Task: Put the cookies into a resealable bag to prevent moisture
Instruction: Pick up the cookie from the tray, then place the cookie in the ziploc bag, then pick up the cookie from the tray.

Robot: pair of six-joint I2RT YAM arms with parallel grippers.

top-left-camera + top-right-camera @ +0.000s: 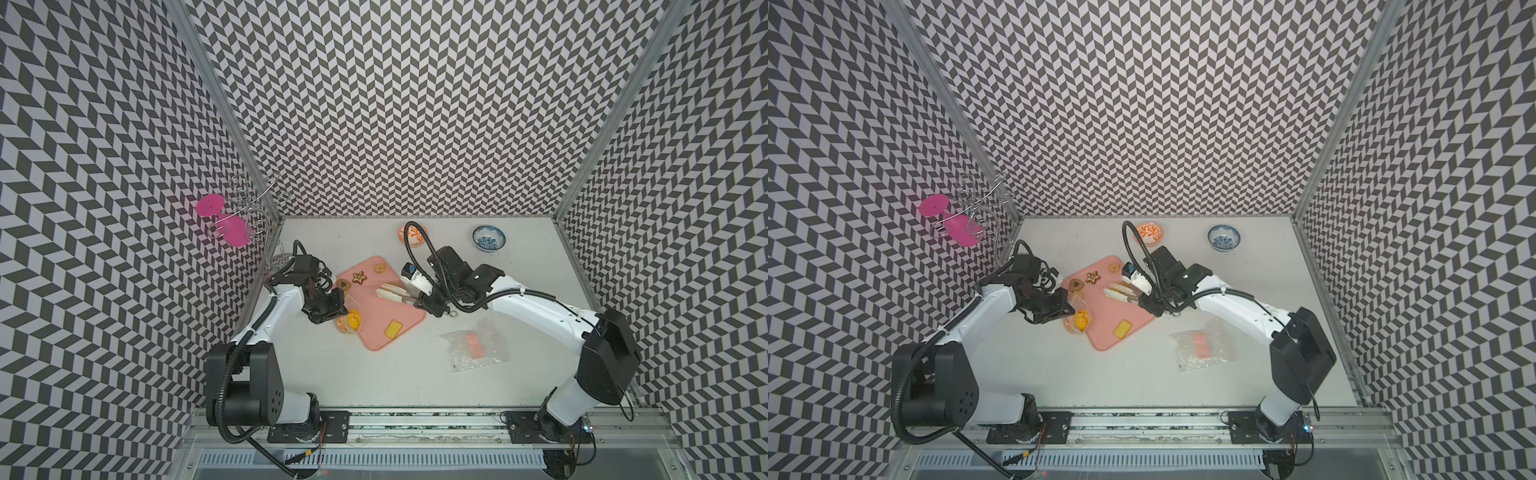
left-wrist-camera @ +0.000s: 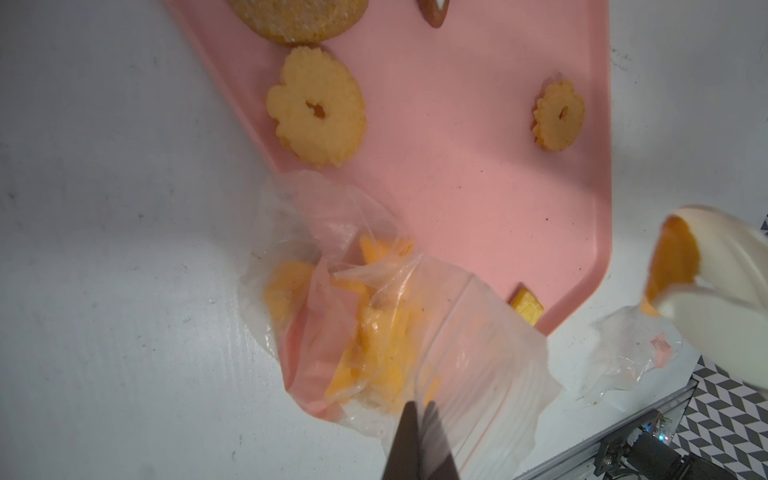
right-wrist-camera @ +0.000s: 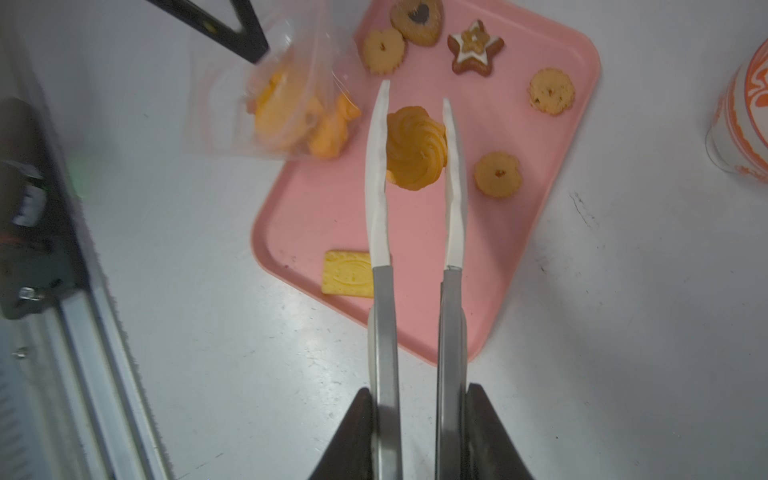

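One tray carries six cookies: three flower rings, one star, one heart-centred round, one cracker. One swirl sits in one pair of tongs. Two bags: filled bag (contents too jumbled to count), second bag. One orange bowl, one blue bowl.

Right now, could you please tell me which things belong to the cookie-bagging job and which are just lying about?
Job: resealable bag, tongs, swirl cookie, star cookie, rectangular cracker, pink tray.
Lying about: orange-patterned bowl, blue-patterned bowl, second plastic bag, wire rack, pink goblet.
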